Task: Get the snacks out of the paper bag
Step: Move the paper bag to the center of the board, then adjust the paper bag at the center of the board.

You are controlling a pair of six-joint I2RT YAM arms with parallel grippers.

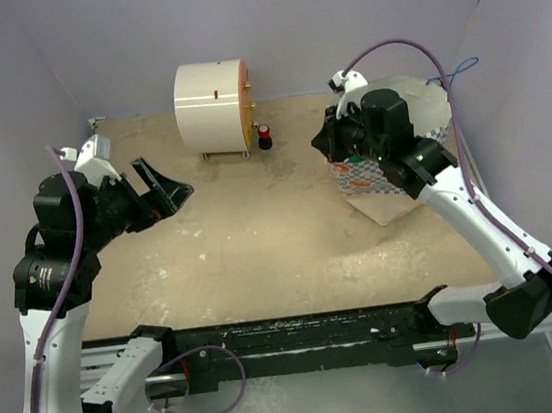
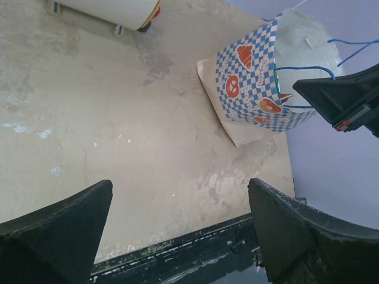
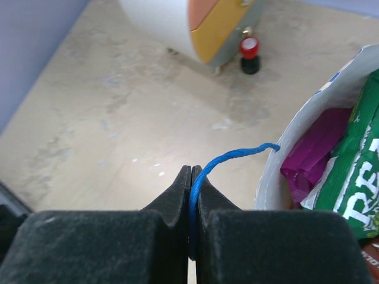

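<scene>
Right gripper (image 3: 190, 177) pinches blue cord handle (image 3: 228, 158) of paper bag (image 1: 390, 152), far-right on desk (image 1: 261, 249). Left gripper (image 1: 158, 191) gapes, empty. Keep cord taut; reach green snack (image 3: 355, 171) from above.

One paper bag (image 1: 391, 157) is standing far right, showing at least three snacks: one green packet (image 3: 349, 171), one purple packet (image 3: 311, 157) and one brown-red packet. One white drum (image 1: 212, 109) is sitting far centre.

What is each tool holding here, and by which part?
Right tool: paper bag, pinched by its blue cord handle. Left tool: open, nothing held.
</scene>
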